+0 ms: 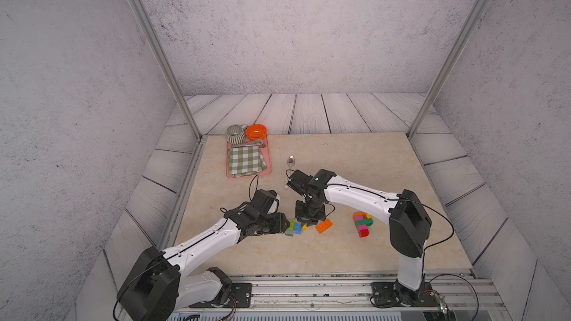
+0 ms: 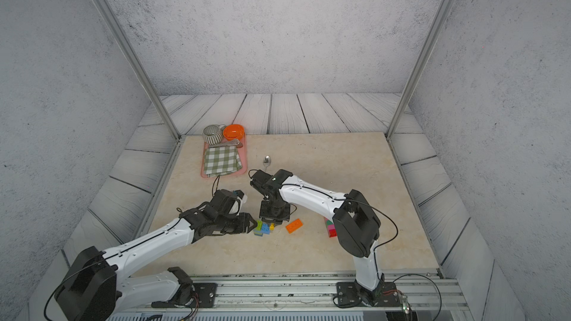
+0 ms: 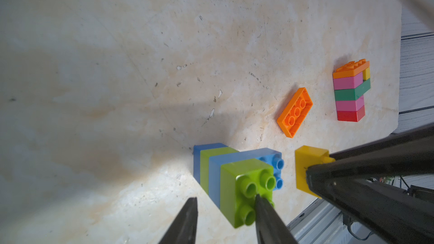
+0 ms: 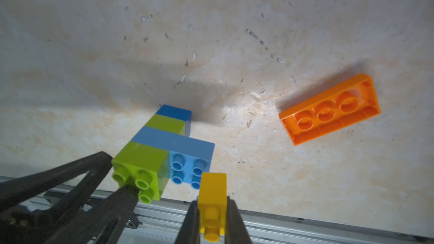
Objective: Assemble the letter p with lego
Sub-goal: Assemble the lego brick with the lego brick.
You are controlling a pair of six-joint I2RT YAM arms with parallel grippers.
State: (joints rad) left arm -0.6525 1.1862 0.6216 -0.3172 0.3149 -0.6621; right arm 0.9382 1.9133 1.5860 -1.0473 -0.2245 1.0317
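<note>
Stack: a four-layer stack of studded plastic lego bricks (image 3: pixel 229 174) stands upright. From the bottom it is dark blue square, lime square, pale blue oblong, lime square.
Where: it is on the marbled beige counter (image 1: pixel 370 165), about midway across and nearer the front edge than the far one.
Left gripper: the left gripper (image 3: pixel 225 197) is turned on its side with its jaws partly apart, one above the other. The upper finger (image 3: pixel 267 217) lies on the top lime brick's studs. Whether the lower one touches the stack I cannot tell.
Right gripper: the right gripper (image 4: pixel 211 201) is clamped on a small yellow plastic brick (image 4: pixel 212 191), held up just to the right of the oblong's bare studs with a gap between.
Loose brick: an orange oblong plastic brick (image 4: pixel 328 111) lies hollow side up, apart from the stack on its right.
Second build: an orange, pink, yellow, green and red brick build (image 1: pixel 362 224) lies flat, further toward the right edge.
Far left corner: a pink plastic tray (image 1: pixel 265 152) holds a green checked cloth (image 1: pixel 245 160), a striped mug (image 1: pixel 234 134) and an orange bowl (image 1: pixel 256 132). A metal spoon (image 1: pixel 290 160) lies near it.
Open room: bare counter runs from the bricks to the far and right edges. A narrower strip lies before the front edge.
</note>
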